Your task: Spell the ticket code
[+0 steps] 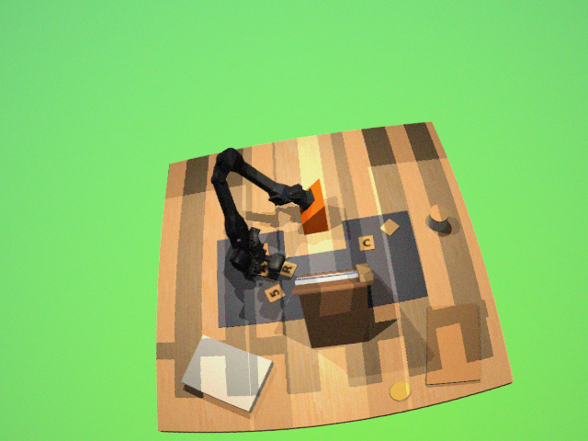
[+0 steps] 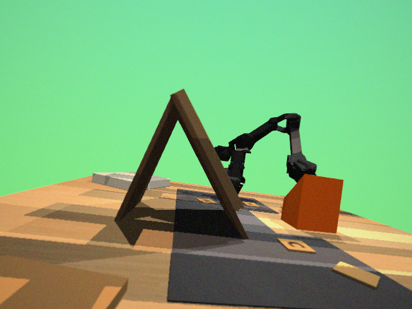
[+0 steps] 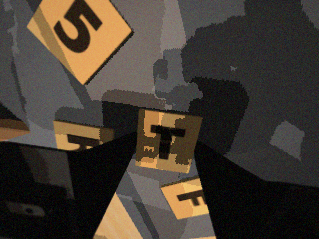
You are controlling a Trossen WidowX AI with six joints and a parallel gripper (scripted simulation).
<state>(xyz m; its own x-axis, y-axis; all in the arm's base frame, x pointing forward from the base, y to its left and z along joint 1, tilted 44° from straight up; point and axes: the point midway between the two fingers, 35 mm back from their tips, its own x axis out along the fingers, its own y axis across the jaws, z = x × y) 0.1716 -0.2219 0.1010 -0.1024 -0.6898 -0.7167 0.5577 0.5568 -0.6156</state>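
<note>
My gripper (image 3: 165, 140) is shut on the T tile (image 3: 169, 163), which lies face up between the fingertips; the arm partly covers it in the top view. The 5 tile (image 1: 274, 293) (image 3: 80, 37) and the R tile (image 1: 287, 268) (image 3: 64, 141) lie beside the gripper on the dark mat (image 1: 232, 313). The F tile (image 3: 181, 200) lies close to the T tile. The C tile (image 1: 366, 243) (image 2: 296, 245) lies right of them, near a blank-looking tile (image 1: 389, 226) (image 2: 356, 274). The rail (image 1: 327, 277) runs along the top of the brown board (image 1: 337, 320). No ticket print is readable.
An orange block (image 1: 315, 216) (image 2: 319, 204) stands by the arm's base. A grey-white slab (image 1: 237, 375) (image 2: 156, 182) lies front left. A cylinder (image 1: 438, 219) stands at the right. A yellow disc (image 1: 400, 390) and flat wooden panel (image 1: 453, 313) lie front right.
</note>
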